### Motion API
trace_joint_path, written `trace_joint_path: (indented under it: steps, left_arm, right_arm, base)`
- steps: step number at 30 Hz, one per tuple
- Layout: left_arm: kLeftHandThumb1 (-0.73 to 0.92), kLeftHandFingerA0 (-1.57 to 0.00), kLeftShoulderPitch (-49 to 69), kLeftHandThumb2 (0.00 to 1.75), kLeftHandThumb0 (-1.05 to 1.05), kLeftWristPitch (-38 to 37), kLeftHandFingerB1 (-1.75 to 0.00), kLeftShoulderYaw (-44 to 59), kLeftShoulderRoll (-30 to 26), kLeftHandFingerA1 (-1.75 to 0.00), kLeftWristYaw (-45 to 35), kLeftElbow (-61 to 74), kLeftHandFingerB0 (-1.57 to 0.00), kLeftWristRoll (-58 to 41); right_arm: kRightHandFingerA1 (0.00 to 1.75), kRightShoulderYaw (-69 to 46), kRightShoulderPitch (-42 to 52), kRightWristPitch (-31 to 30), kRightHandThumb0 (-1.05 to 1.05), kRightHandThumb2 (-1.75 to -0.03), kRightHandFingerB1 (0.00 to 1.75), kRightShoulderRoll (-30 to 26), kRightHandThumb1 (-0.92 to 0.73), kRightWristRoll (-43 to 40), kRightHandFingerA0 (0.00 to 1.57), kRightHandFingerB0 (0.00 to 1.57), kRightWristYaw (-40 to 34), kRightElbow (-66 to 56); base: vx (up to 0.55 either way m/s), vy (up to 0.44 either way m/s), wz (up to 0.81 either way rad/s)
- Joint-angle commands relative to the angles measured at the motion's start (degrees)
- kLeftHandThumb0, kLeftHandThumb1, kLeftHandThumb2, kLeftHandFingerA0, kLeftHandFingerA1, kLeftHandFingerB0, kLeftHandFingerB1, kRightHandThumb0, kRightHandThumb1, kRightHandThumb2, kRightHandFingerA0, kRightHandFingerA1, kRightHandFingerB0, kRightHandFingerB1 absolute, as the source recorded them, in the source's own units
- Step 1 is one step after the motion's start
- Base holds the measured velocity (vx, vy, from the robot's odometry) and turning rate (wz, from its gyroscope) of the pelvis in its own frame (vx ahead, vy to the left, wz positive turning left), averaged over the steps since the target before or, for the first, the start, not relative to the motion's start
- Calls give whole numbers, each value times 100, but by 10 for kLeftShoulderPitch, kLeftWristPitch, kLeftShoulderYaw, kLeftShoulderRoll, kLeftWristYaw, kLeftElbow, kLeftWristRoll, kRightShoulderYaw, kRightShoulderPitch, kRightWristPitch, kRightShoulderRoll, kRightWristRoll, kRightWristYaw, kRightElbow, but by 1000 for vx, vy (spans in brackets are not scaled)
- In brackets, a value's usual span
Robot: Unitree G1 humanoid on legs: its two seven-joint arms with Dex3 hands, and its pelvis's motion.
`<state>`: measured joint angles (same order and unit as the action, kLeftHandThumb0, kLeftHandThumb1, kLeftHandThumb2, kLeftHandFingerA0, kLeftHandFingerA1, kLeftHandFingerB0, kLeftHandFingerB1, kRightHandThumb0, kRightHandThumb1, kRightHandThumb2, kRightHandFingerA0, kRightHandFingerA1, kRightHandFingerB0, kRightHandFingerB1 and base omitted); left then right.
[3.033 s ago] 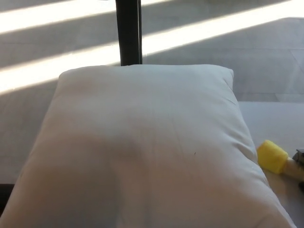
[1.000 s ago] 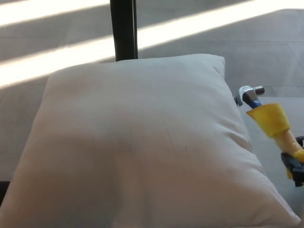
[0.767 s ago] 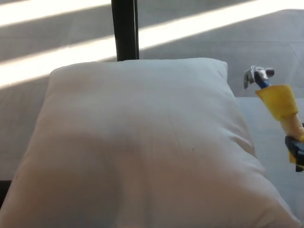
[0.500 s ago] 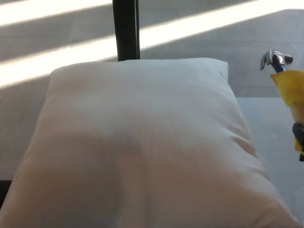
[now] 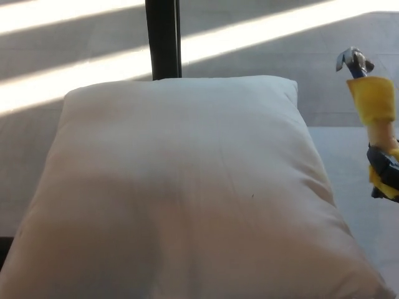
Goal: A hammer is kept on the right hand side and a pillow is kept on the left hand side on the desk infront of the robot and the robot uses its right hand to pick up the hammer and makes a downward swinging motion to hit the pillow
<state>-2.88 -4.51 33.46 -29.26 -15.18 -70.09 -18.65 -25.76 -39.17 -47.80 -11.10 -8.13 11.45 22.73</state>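
Hammer [image 5: 372, 106] stands almost upright in my right hand [image 5: 384, 173], which shows only as a dark sliver at the picture's right edge, clenched around the lower handle. Its metal head is at the top, above my hand, with the yellow wrap on the shaft just below it. To the left of my hand the white pillow [image 5: 187, 193] lies flat on the desk [image 5: 355, 162], apart from the hammer. Beyond the pillow rises a dark post [image 5: 163, 37]. My left hand is out of sight.

We see only a sliver of our right robot hand [image 5: 385, 177] at the edge: black, thick, blocky fingers.
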Motion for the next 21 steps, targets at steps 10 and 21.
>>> trace_joint_path:
  steps: [10,21]
  left_arm:
    - [80,-65,8,64,-77,-11,-50,2,-9,-62,-2,-7,-66,-5]
    - [80,-65,8,64,-77,-9,-50,1,-9,-63,0,-7,-67,-5]
  right_arm:
    - [175,38,-89,-96,-33,-115,175,6,-62,-113,111,81,77,-7]
    - [175,34,-107,-88,-35,-112,175,0,-67,-117,106,79,53,3]
  base:
    - [0,0,0]
    - [0,0,0]
